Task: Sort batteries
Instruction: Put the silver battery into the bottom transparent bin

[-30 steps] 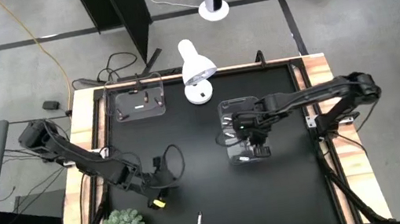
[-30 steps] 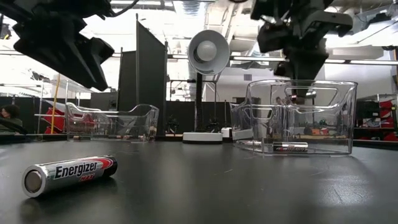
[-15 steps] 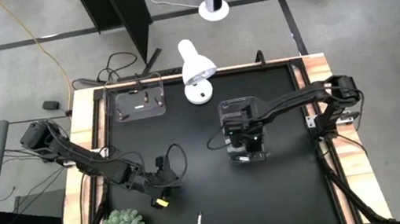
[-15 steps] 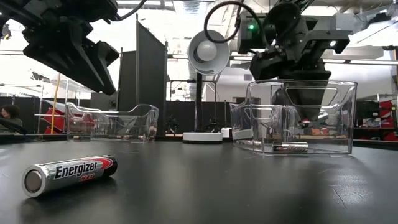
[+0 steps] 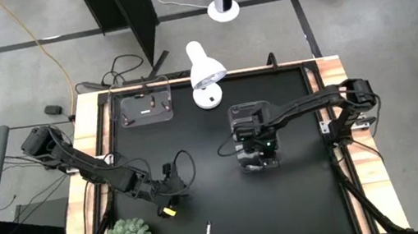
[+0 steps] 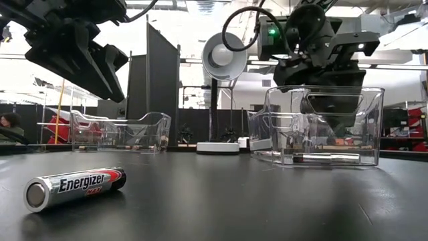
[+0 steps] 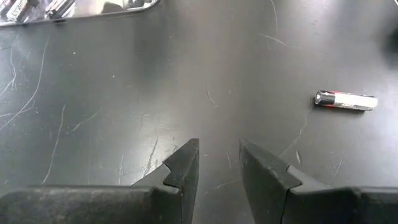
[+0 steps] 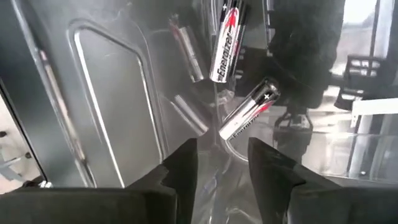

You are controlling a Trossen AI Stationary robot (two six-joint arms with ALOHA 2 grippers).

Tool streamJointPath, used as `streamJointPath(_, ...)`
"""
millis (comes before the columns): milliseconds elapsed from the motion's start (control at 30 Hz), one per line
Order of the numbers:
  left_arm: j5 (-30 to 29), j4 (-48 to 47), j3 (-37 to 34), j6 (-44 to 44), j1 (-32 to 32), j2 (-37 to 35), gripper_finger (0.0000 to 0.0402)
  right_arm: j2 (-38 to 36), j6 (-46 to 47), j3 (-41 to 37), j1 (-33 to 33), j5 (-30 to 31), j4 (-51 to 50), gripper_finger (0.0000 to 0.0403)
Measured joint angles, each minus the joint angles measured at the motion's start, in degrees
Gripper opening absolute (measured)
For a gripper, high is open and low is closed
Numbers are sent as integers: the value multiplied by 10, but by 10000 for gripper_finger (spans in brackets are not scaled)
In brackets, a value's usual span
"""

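Now the right gripper point(image 8: 219, 163), lowered into the right-hand clear bin point(image 5: 254, 139), has parted its fingers and holds nothing, a battery point(image 8: 249, 109) lying freed below it, so one more is sorted; left gripper point(image 7: 219, 163), slightly apart and empty, hovers near the loose battery point(image 7: 346, 100).

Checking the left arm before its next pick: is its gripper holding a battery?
No. In the left wrist view the left gripper is open over bare table, and the loose battery lies well off to one side.
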Motion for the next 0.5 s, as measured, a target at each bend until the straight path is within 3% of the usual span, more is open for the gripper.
streamJointPath(67,0,0,0,0,0,0,107,-6,-3,3,0,15,1,153)
streamJointPath(267,0,27,0,30,0,2,107,-47,-7,35,0,144,5,147)
streamJointPath(433,12,87,0,132,-3,11,108,-110,-18,65,17,277,31,144)
streamJointPath(500,35,89,0,191,-5,17,108,-134,-19,72,26,302,52,144)
